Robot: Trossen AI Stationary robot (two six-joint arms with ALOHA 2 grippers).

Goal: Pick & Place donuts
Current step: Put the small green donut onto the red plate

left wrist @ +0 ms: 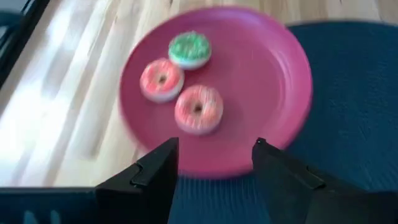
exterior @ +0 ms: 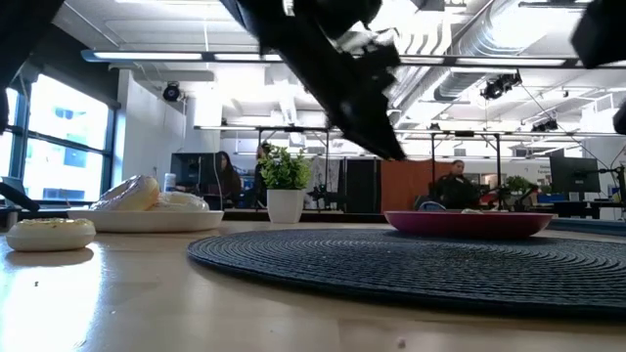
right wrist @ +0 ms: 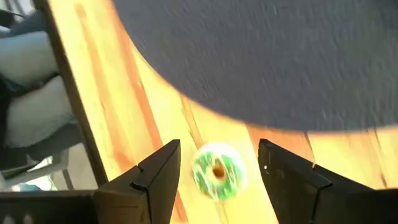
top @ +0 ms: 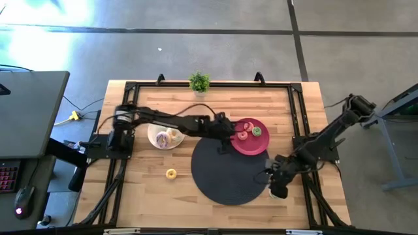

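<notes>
A pink-red plate (top: 258,147) sits on the far edge of a dark round mat (top: 225,173) and holds three donuts: green (left wrist: 189,50), red-pink (left wrist: 161,79) and pink (left wrist: 199,109). My left gripper (left wrist: 214,165) is open and empty, above the plate's rim; it also shows in the high view (top: 224,143). My right gripper (right wrist: 217,158) is open over the table's near right part (top: 277,186), its fingers still above a green donut (right wrist: 217,171) that lies flat on the wood beside the mat. A yellow donut (top: 171,173) lies on the wood.
A white plate (top: 157,142) with pale donuts (top: 168,136) stands left of the mat. A small potted plant (top: 199,82) stands at the far edge. A black frame (top: 130,86) runs round the table. People sit in the room beyond (exterior: 455,186).
</notes>
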